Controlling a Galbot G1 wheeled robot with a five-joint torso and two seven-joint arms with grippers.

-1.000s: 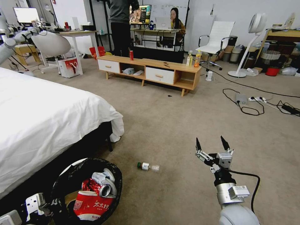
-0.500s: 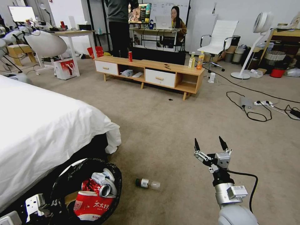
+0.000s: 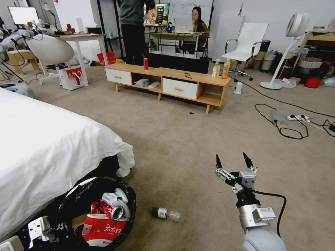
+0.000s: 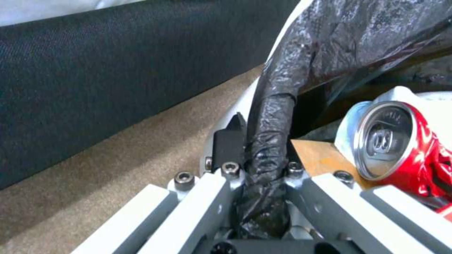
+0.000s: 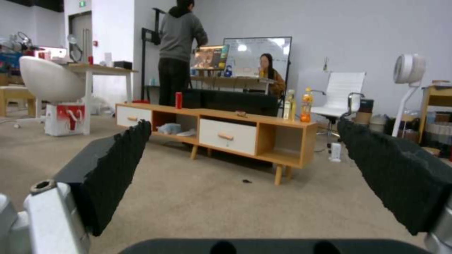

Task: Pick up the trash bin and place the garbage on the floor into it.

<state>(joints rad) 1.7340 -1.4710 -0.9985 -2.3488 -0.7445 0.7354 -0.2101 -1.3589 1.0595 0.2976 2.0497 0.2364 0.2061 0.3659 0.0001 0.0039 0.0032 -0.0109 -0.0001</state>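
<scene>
Change since earlier frames: head view shifted as a whole, so the camera has moved; the small clear green-capped bottle [image 3: 165, 213] now lies lower in that view, while the bin and both grippers keep their places relative to the camera.
Trash bin [image 3: 75, 186]: white, lined with a black plastic bag [image 3: 127, 195]; seen at the lower left of the head view, just beside the bed [image 3: 49, 146], and gripped at its rim.
Left gripper [image 4: 256, 141]: closed on the bag-covered rim of the trash bin, one finger outside the wall and one inside, as seen in the left wrist view.
Bin contents: red-and-white snack packet [image 3: 101, 229], crushed red can [image 4: 400, 148], crumpled white tissues [image 3: 117, 199], brown paper edge [image 4: 320, 160].
Green-capped bottle: lying on its side on the carpet [image 3: 181, 139], between the bin and the right arm, touching neither.
Right gripper [image 3: 233, 163]: held above the carpet to the right of the bottle, jaws spread wide and empty, pointed toward the wooden TV cabinet [image 3: 167, 82].
Cabinet top: upright red can [image 3: 145, 63] and two drink bottles [image 3: 222, 68] stand on it.
</scene>
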